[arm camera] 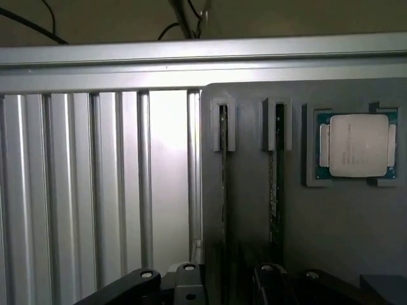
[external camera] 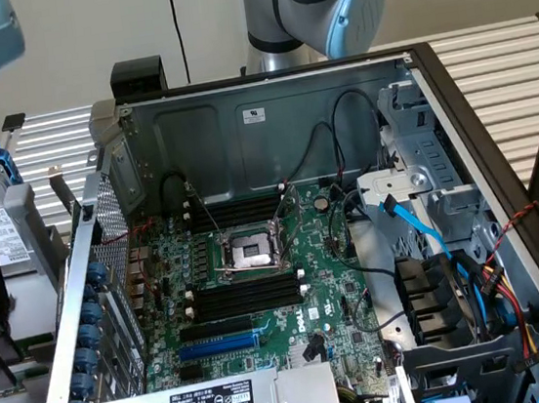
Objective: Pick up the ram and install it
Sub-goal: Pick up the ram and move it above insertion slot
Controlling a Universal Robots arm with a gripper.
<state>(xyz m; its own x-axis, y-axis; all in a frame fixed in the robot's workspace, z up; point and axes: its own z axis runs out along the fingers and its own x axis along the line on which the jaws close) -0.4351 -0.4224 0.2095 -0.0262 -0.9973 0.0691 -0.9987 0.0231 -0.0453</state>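
The tool [arm camera: 226, 283] is open wide and holds nothing, hanging over the gray holder [arm camera: 343, 241] where the ram [arm camera: 224, 190] stands on its thin edge, easy to pinch from both sides.

green motherboard [external camera: 331, 282], blue slot [external camera: 218, 346], grey tray [arm camera: 343, 235]

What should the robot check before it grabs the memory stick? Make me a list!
1. Ram in the grey tray: ok, it stands on edge, with a second stick beside it.
2. Gripper empty: ok, open, holding nothing.
3. Black slots free: ok, they look empty.
4. Computer case open: ok, the motherboard is uncovered.
5. Slot clips ready: cannot tell.
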